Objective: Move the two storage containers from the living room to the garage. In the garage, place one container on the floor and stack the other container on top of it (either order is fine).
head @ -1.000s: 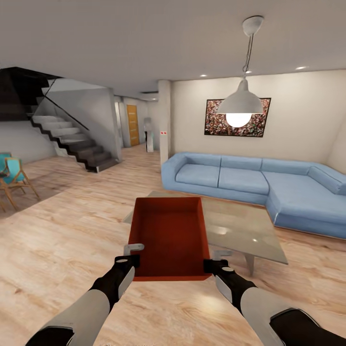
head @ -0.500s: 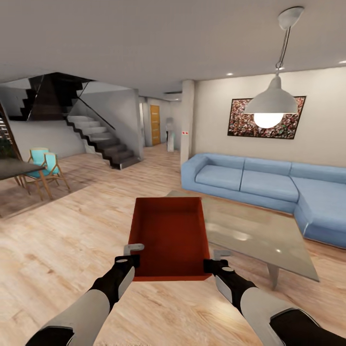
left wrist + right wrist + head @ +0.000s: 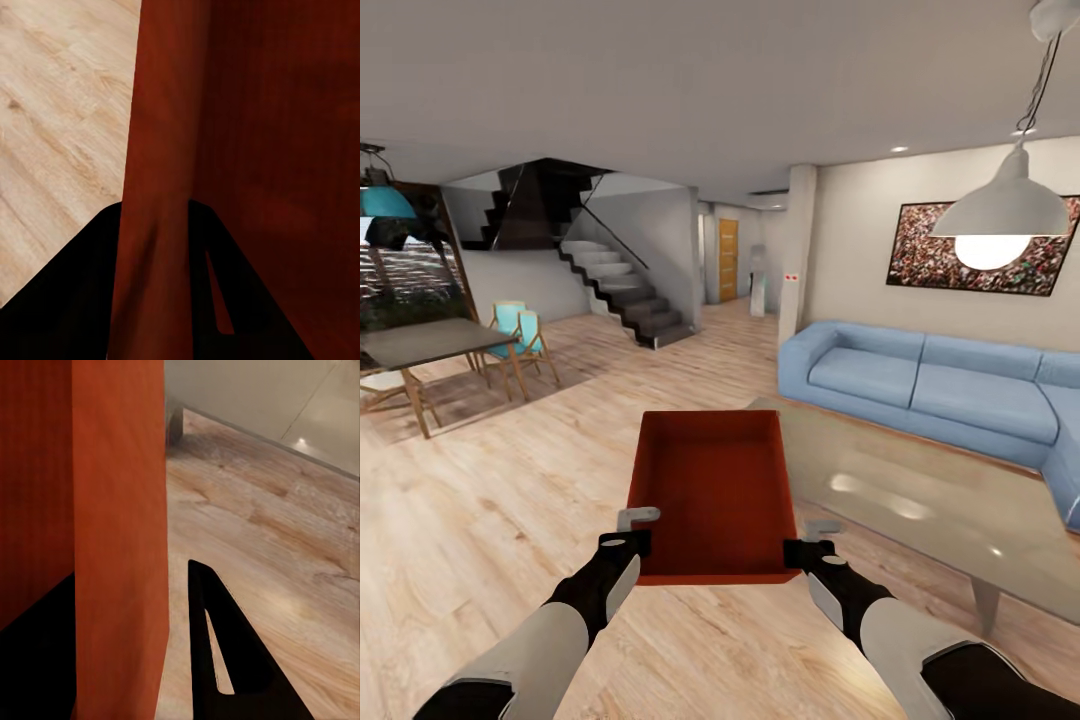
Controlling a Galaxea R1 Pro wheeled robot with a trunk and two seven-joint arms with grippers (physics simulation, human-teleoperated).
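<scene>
Head view: a red-orange container (image 3: 715, 490) rides in front of the robot's trunk, level and open side up, carried clear above the wood-plank floor (image 3: 490, 500) of the living room; the left gripper (image 3: 632, 532) pinches the near end of its left wall and the right gripper (image 3: 807, 540) the near end of its right wall, a two-sided hold that likely keeps the thin-walled bin from tipping in transit; the glass table (image 3: 920, 500) lies just to the right, the blue sofa (image 3: 930, 385) beyond it against the far wall under a lit pendant lamp (image 3: 1000, 205); far left stand a dining table (image 3: 420, 345) with chairs and a dark staircase (image 3: 620, 290); a hallway with a wooden door (image 3: 728, 260) opens at the far middle, seemingly a way out; the garage is not reached, so the job looks early, with one bin in hand.

Left wrist view: the container's wall (image 3: 161, 187) passes straight between the dark fingers (image 3: 217, 292), one inside the bin and one outside, closed on the wall; plank floor shows beyond.

Right wrist view: the opposite wall (image 3: 120, 532) sits between this gripper's fingers (image 3: 214, 652), likewise clamped; plank floor and the table's edge (image 3: 247, 405) lie beyond.
</scene>
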